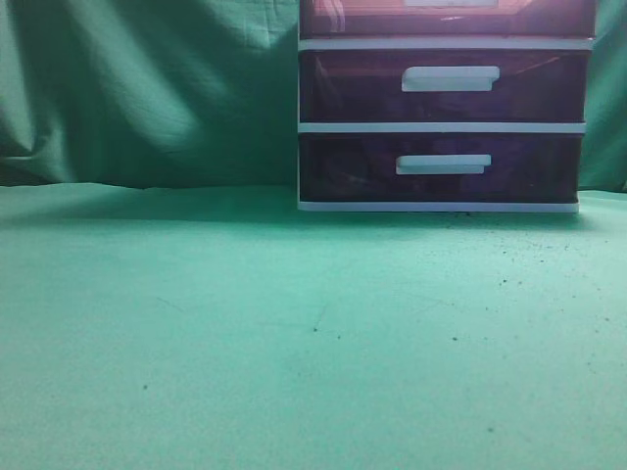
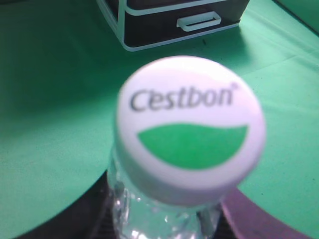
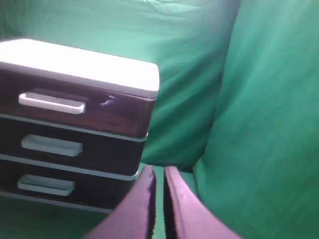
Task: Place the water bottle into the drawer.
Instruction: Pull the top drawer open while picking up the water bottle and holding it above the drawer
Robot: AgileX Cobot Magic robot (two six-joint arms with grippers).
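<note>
In the left wrist view my left gripper (image 2: pixel 164 219) is shut on the clear water bottle (image 2: pixel 164 219). Its white and green "Cestbon" cap (image 2: pixel 189 127) fills the middle of that view. The white-framed cabinet shows in all views. The top, redder drawer (image 1: pixel 446 18) is cut off at the top edge of the exterior view. In the right wrist view (image 3: pixel 75 107) it looks closed, with its white bar handle (image 3: pixel 51 103). My right gripper (image 3: pixel 159 179) is shut and empty, to the right of the cabinet. Neither gripper shows in the exterior view.
Two darker purple drawers (image 1: pixel 446 86) (image 1: pixel 441 166) sit below the top one. The green cloth table (image 1: pixel 294 333) stretches in front of the cabinet. A green cloth backdrop (image 1: pixel 147 88) hangs behind and to the right (image 3: pixel 269 99).
</note>
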